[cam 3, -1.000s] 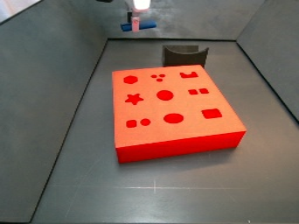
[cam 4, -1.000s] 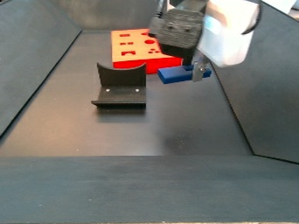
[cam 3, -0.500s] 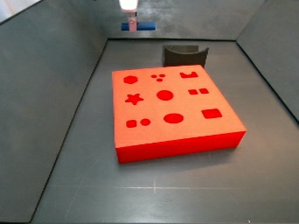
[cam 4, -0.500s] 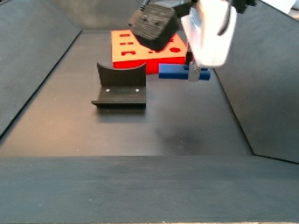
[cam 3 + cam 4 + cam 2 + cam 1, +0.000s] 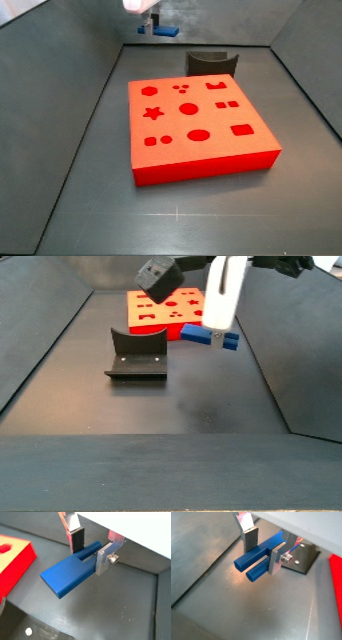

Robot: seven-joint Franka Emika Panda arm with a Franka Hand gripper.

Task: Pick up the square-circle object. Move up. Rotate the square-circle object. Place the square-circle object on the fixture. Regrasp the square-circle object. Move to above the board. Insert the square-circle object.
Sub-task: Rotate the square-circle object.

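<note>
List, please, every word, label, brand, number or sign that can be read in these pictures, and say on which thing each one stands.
None: no readable text in any view.
The large red-orange board bears only darker cutout shapes (star, circles, ovals, squares), no letters.
The small blue stepped peg, held off the floor between the fingers of the gripper, is plain.
The dark grey fixture shows no marking.

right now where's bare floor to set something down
Bare dark floor lies in front of the fixture, toward the camera in that side view, and along both long sides of the board. It is crowded beside the fixture, where the hand holds the square-circle object aloft, near the board's end.
</note>
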